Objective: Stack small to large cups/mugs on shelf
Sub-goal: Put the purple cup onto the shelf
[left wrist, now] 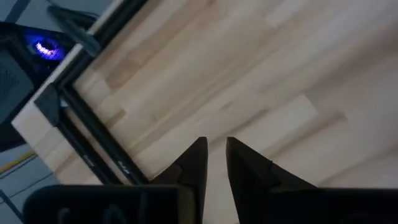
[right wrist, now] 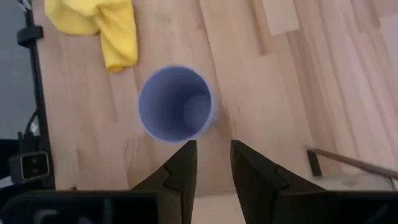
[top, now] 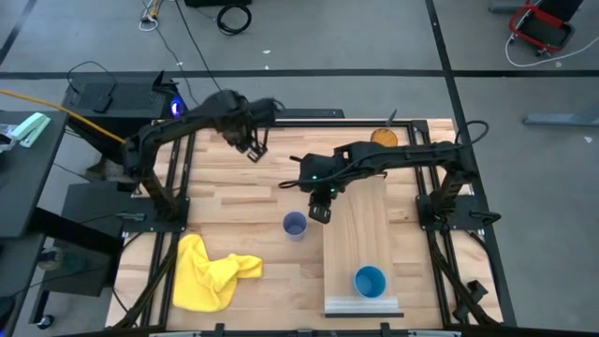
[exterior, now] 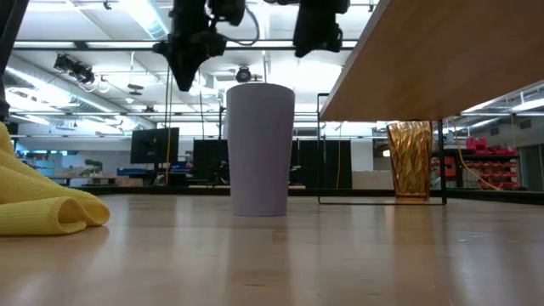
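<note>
At the lower centre of the high view, the short bright blue cup (top: 370, 281) sits upright on the pale wooden shelf (top: 360, 239), near the shelf's whitish end. Left of the shelf, the lavender cup (top: 295, 225) stands on the butcher-block table (top: 243, 187), its smooth, slightly tapered wall plain in the low view. Just above it hangs the right gripper (top: 320, 211), fingers a narrow gap apart and holding nothing. That gap looks narrower than the cup's mouth, so a descent without widening would likely strike the rim and tip the light plastic over. Near the lower left a crumpled yellow cloth (top: 211, 271) lies soft and folded. Farther up, the left gripper (top: 253, 150) moves, nearly closed and empty. At the far edge stands the faceted amber tumbler (top: 383, 137), translucent.
</note>
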